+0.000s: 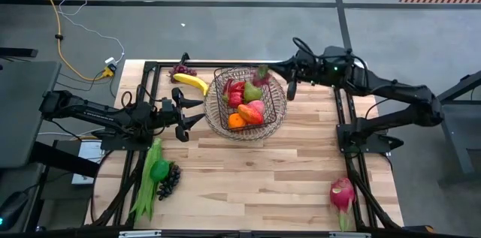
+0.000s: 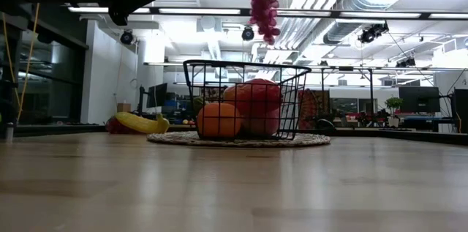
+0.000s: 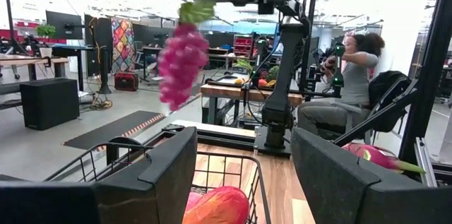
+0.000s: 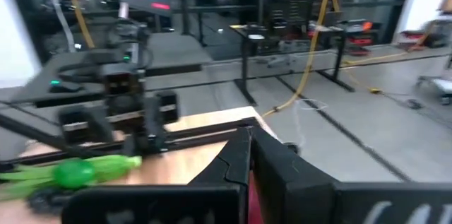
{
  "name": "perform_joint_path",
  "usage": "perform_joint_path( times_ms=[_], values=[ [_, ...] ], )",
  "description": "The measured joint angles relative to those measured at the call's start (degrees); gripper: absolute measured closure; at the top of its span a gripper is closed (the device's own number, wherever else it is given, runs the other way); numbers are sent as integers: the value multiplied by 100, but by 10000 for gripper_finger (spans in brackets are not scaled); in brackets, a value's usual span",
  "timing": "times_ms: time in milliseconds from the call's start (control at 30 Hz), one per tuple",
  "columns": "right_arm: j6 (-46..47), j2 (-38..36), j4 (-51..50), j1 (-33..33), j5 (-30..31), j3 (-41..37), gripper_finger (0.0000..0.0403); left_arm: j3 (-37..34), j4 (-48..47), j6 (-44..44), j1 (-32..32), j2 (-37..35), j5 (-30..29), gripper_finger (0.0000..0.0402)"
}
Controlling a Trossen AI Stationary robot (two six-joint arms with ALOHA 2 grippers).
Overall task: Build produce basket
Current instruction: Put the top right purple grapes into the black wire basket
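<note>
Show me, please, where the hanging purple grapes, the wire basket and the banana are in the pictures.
purple grapes (image 2: 263, 14), low view, middle of the hanging bunch.
wire basket (image 2: 191, 85), low view, bare mesh of its left wall.
banana (image 1: 192, 82), high view, middle of the yellow fruit.

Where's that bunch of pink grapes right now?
The pink grapes hang in the air from the shut right gripper, above the back edge of the wire basket that sits mid-table on a woven mat.

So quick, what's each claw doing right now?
Left gripper: open, empty, waiting left of the basket.
Right gripper: shut on the purple grapes, hanging over the basket.
</note>
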Motion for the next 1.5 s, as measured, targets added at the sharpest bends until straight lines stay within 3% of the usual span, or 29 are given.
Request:
perform_joint_path(
  times_ms=[233,533,667,800,933,1200,1500],
  values=[
    [331,69,2,729,51,-13,403,0,33,0,0,0,0,184],
    [568,374,-359,1847,1198,-13,403,0,197,-241,0,0,92,184],
    [621,431,-675,2155,1843,-13,403,0,280,-243,-2,0,458,184],
    [779,344,-873,2317,2108,-112,403,0,297,-245,-4,0,551,184],
    [870,72,-543,2421,2089,-726,403,0,297,-247,0,0,554,184],
    [770,-84,1208,2576,1241,-1596,403,0,341,-264,0,0,555,184],
    [638,160,2333,2679,1304,-2118,403,0,421,-489,-4,0,729,184]
  ],
)
